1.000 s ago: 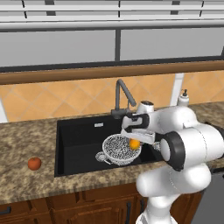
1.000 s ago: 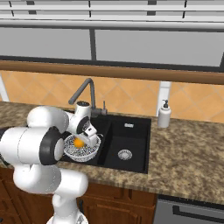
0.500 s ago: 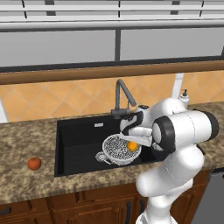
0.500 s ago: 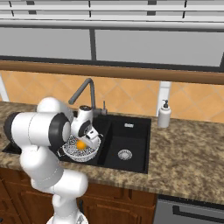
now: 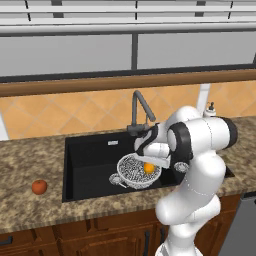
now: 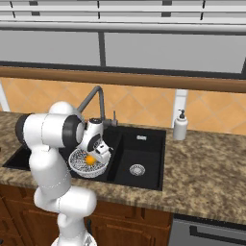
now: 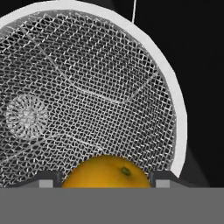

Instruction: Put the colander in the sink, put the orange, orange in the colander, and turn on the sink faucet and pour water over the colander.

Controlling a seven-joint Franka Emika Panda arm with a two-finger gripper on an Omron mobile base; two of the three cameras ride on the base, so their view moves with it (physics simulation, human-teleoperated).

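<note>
Colander (image 5: 138, 170) sits in the large basin of the black sink (image 5: 90, 160), under the bent spout of the faucet (image 5: 140, 107), so the first step looks done. The yellower orange (image 5: 148, 167) is over the mesh on the side nearest the arm, and in the hand view it lies between the two dark fingertips (image 7: 47, 178), low over the colander's bowl. The gripper (image 7: 105, 179) brackets the fruit with one tip on each side — whether the pads are pressing it or have just let go is hard to say from here, since the contact points are hidden at the bottom of the view. My reading is that the step in hand is placing this first orange in the colander.

The reddish orange (image 5: 39, 187) rests on the granite counter (image 5: 30, 165) to the left of the sink, well apart from the colander. The next move, as I judge it, calls for freeing the fingers from the fruit, lifting straight out past the white rim — and then swinging left across the basin to fetch that second orange. The faucet lever is untouched and no stream is visible.
</note>
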